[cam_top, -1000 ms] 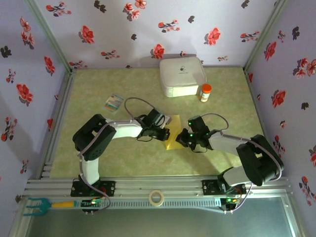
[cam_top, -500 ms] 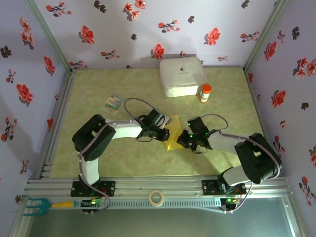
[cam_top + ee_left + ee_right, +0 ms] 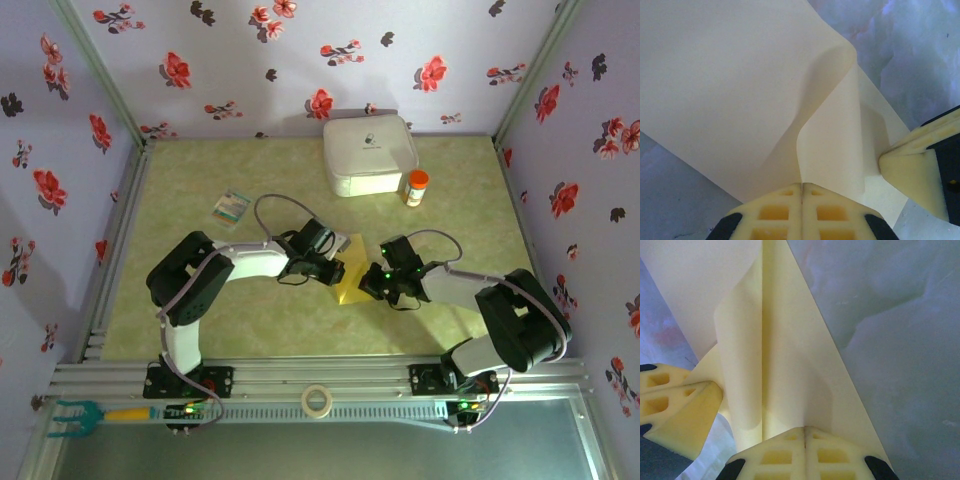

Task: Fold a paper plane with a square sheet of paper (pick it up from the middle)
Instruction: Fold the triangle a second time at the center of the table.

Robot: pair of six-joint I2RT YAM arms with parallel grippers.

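Left wrist: left end effector clamped on square sheet of paper; right end effector likewise, sheet buckled between them, presumably for creasing.

Far part of the pale green table: a white rounded square box stands near the back wall, with a small orange-capped bottle upright just beside its near right corner. Left of centre, a small teal-and-white card lies flat, well apart from the box. Near edge: a roll of tape lies flat on the metal rail, a teal hand fork with a yellow handle lies at the near left corner, and floral wallpaper panels enclose the left, far and right sides.
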